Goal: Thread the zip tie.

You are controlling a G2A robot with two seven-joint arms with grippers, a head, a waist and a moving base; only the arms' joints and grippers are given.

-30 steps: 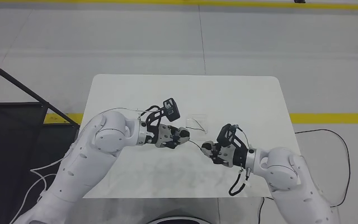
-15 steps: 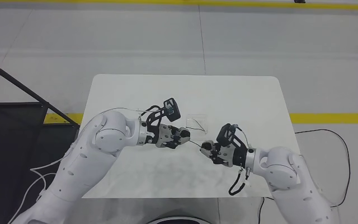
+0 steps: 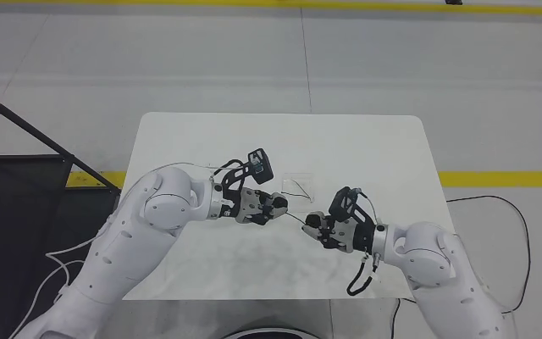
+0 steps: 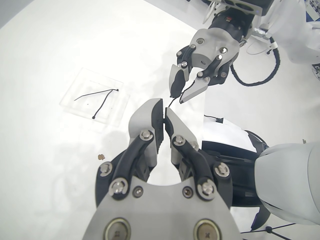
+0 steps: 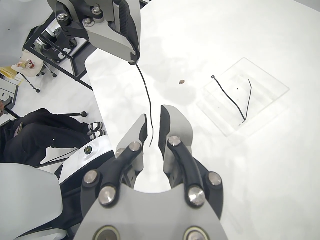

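A thin black zip tie (image 5: 147,93) hangs in the air between my two grippers, above the middle of the white table (image 3: 254,144). My left gripper (image 4: 163,106) is shut on one end of it. The free tail runs down into the gap of my right gripper (image 5: 153,116), which is open around it, and I cannot tell whether a pad touches the tail. From above, the left gripper (image 3: 279,206) and right gripper (image 3: 312,225) face each other, tips close, with the zip tie (image 3: 295,215) spanning them. The left wrist view has the right gripper (image 4: 178,97) just beyond my own fingertips.
A flat clear tray (image 4: 115,108) lies on the table just beyond the grippers, holding two spare black zip ties (image 4: 102,103). The same tray (image 5: 265,88) appears beside the right gripper. A small brown speck (image 5: 182,81) sits on the table surface.
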